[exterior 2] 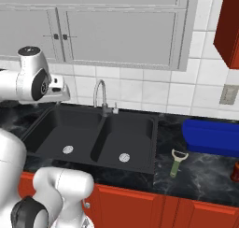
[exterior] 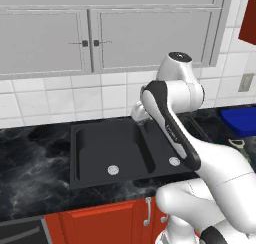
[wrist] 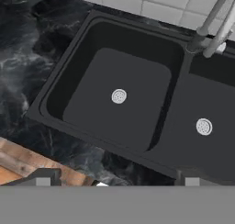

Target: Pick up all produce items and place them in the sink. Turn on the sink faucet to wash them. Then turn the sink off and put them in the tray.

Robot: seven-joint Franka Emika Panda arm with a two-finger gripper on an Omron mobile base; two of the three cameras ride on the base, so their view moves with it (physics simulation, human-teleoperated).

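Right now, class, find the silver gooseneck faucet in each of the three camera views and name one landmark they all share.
Left base view: hidden behind the white arm; cannot be placed.
Right base view: the faucet stands upper centre, behind the divider of the sink.
Hand view: the faucet is at the top right corner, running out of frame.
Shared landmark: the left basin's drain.

Through the hand camera I look down on the black double-basin sink (wrist: pixel 137 103). Each basin has a round silver drain (wrist: pixel 119 96). The faucet (wrist: pixel 212 23) rises at its back rim, on the divider. Dark marbled counter (wrist: pixel 27 62) surrounds it, white tiles (wrist: pixel 137 2) behind.
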